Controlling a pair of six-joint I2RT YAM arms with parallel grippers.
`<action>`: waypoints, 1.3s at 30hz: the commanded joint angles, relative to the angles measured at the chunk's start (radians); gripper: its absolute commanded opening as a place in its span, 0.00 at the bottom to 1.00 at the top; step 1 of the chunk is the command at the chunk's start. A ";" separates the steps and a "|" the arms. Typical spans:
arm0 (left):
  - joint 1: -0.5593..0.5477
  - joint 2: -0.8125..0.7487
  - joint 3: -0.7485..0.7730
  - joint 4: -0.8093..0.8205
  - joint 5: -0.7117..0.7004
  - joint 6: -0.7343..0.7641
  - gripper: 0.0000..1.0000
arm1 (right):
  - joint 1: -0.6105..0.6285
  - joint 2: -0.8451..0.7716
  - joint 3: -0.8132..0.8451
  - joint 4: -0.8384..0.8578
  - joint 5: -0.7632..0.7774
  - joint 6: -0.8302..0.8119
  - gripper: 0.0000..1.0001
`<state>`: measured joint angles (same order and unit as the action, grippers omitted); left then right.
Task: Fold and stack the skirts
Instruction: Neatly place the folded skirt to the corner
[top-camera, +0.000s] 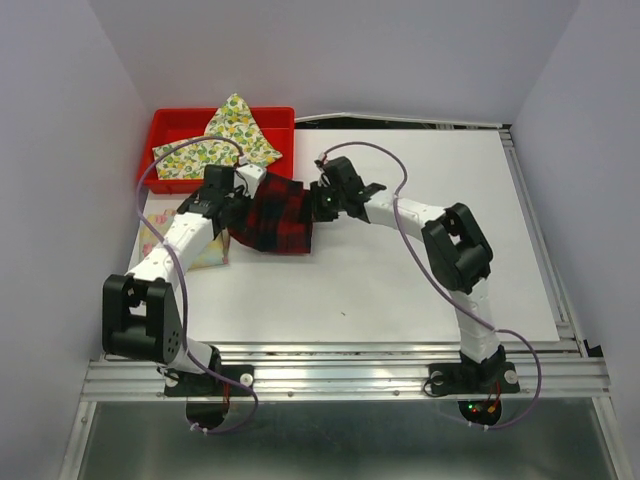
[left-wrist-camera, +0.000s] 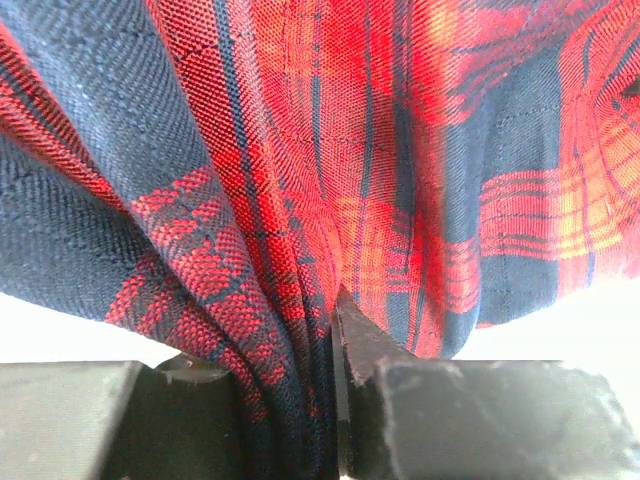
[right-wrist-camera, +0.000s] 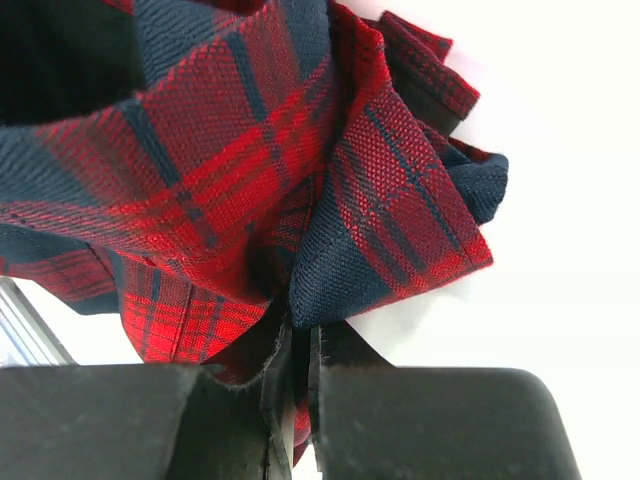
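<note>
The red-and-black plaid cloth skirt (top-camera: 278, 218) stretches left to right across the white bench (top-camera: 400, 290), left tool (top-camera: 232, 188) and right tool (top-camera: 322, 196) each clenched on one end.

Left arm (top-camera: 172, 245) and right arm (top-camera: 415, 213) are both done in white links, chunky black joints, purple cables (top-camera: 139, 200) looped alongside.

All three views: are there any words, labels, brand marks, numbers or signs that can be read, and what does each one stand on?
No readable text in any view.
Plaid skirt: woven red-and-black check only, no tag showing, even close up in both wrist views.
Lemon-print skirt: fruit pattern only.
Red bin: plain plastic, no label visible.
</note>
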<state>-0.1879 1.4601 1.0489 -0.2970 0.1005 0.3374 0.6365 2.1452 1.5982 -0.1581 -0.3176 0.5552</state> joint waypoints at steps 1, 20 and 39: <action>0.010 -0.093 0.056 0.052 -0.068 0.069 0.00 | 0.038 -0.028 0.147 0.032 0.038 -0.041 0.01; 0.390 -0.256 0.004 0.001 0.001 0.196 0.00 | 0.198 0.232 0.568 0.106 0.094 -0.040 0.01; 0.694 0.003 -0.155 0.199 0.061 0.311 0.12 | 0.293 0.464 0.662 0.213 0.149 -0.090 0.08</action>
<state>0.4850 1.4128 0.8486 -0.1833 0.1650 0.6006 0.9310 2.6301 2.2429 -0.0246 -0.1890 0.4980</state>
